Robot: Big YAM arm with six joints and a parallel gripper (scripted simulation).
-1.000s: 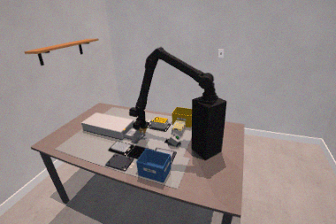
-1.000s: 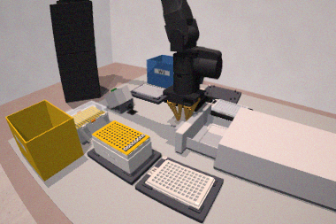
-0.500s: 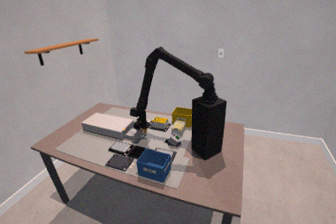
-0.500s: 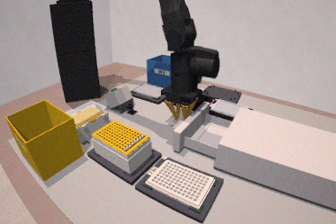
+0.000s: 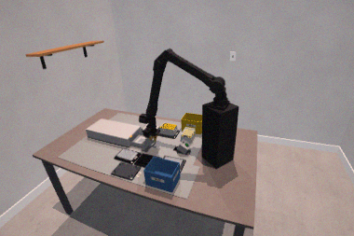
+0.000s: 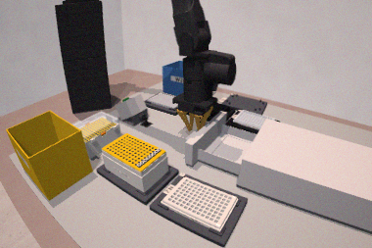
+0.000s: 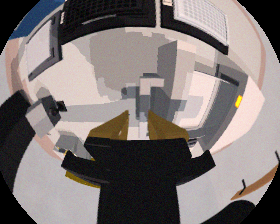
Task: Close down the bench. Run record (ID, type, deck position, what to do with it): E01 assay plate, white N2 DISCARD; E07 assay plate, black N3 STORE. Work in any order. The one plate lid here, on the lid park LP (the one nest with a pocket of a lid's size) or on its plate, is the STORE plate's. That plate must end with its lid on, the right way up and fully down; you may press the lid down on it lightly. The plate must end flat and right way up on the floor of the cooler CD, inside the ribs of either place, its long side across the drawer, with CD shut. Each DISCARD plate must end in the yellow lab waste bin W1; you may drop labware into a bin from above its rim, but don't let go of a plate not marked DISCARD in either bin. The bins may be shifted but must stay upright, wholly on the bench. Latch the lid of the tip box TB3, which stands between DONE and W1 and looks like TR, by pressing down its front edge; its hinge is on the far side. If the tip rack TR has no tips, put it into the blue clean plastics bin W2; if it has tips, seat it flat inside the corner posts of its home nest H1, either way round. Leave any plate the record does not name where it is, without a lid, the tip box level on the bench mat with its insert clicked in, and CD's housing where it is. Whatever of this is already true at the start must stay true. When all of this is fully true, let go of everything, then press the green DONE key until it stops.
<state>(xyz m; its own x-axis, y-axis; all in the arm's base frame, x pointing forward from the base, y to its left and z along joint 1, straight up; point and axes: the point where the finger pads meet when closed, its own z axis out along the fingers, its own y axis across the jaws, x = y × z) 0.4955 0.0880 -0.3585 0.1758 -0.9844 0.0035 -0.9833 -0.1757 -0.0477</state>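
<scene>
The cooler CD (image 6: 313, 164) is a long white housing on the right, and its drawer (image 6: 217, 146) is pulled out, with its floor bare. My gripper (image 6: 197, 124) has yellow-brown fingers. It hangs at the drawer's front wall, fingers pointing down and a little apart, holding the drawer's handle. In the wrist view the gripper (image 7: 139, 119) is over the grey drawer front, with a black plate (image 7: 114, 3) and a white plate (image 7: 200, 10) beyond. The white plate also shows in the exterior view (image 6: 250, 120). The tip rack TR (image 6: 133, 159) has a yellow top and sits in a dark nest.
The yellow bin W1 (image 6: 46, 156) stands front left, with the tip box TB3 (image 6: 100, 131) and the DONE key block (image 6: 131, 107) beside it. The blue bin W2 (image 6: 173, 77) is behind the arm. Another white plate (image 6: 205, 204) sits on a front nest. The black arm base tower (image 6: 83, 51) stands at the back left.
</scene>
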